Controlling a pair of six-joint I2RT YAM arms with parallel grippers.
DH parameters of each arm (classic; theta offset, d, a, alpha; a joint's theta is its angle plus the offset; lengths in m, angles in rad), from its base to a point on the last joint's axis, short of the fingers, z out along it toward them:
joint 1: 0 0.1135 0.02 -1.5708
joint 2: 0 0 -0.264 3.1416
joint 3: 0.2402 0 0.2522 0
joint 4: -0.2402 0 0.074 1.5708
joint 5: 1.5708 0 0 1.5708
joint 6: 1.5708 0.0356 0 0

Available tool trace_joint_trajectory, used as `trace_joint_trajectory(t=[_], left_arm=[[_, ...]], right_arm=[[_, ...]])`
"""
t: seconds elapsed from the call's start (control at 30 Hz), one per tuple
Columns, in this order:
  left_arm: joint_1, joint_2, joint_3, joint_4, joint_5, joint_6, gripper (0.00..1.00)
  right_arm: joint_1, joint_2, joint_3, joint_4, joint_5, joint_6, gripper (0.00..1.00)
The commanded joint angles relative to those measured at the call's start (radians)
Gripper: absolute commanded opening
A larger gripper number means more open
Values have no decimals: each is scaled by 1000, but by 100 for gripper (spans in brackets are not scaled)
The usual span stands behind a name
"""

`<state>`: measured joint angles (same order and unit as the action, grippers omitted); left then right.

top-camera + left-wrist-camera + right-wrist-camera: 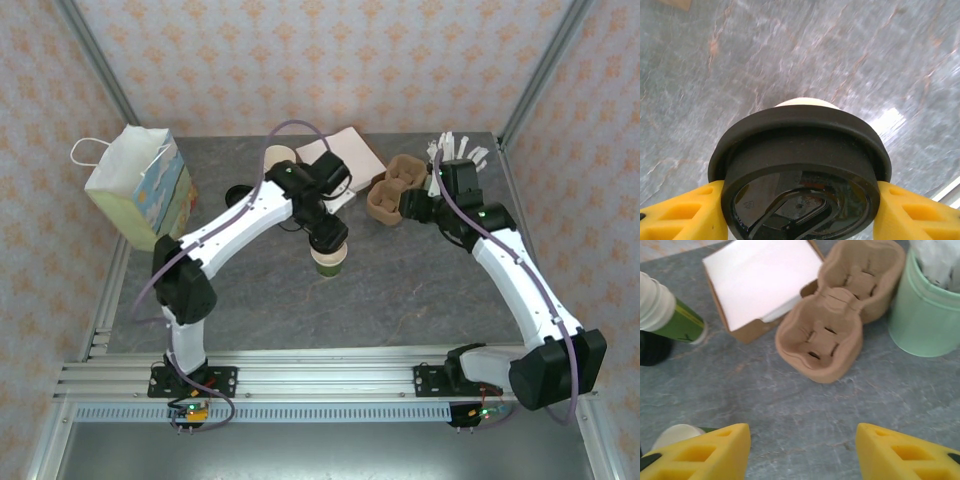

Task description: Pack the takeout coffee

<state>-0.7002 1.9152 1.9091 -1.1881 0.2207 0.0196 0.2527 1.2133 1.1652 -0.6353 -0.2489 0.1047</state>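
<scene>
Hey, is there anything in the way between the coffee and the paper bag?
Mostly clear. The coffee is mid-table, and the bag stands at far left. A black lid lies on the table roughly between them, partly under the left arm.

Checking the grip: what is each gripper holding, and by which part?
The left gripper holds a black lid, fingers on opposite sides. The right gripper is open, holding nothing.
</scene>
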Motion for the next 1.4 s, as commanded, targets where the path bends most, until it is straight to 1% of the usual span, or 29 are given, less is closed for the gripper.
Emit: trace_joint_trajectory(t=[0.0, 0.17, 0.33, 0.53, 0.73, 1.13, 1.37], left_arm=[[-27, 66, 106, -228, -110, 43, 49], [-42, 151, 198, -296, -102, 53, 49], [-50, 224, 273, -343, -98, 62, 49], [-55, 266, 320, -366, -91, 69, 49], [-62, 317, 406, -413, -99, 75, 49], [-67, 372, 475, -445, -89, 89, 50], [-68, 390, 481, -450, -89, 98, 50]], right_arm=[[3, -59, -32, 3, 84, 3, 58], [3, -83, -68, 14, 120, -7, 58], [3, -93, -82, 25, 112, -8, 58], [3, -98, -91, 35, 110, -12, 58], [4, -98, -95, 37, 108, -14, 58], [3, -98, -95, 36, 110, -17, 59], [3, -98, -94, 37, 110, -19, 59]])
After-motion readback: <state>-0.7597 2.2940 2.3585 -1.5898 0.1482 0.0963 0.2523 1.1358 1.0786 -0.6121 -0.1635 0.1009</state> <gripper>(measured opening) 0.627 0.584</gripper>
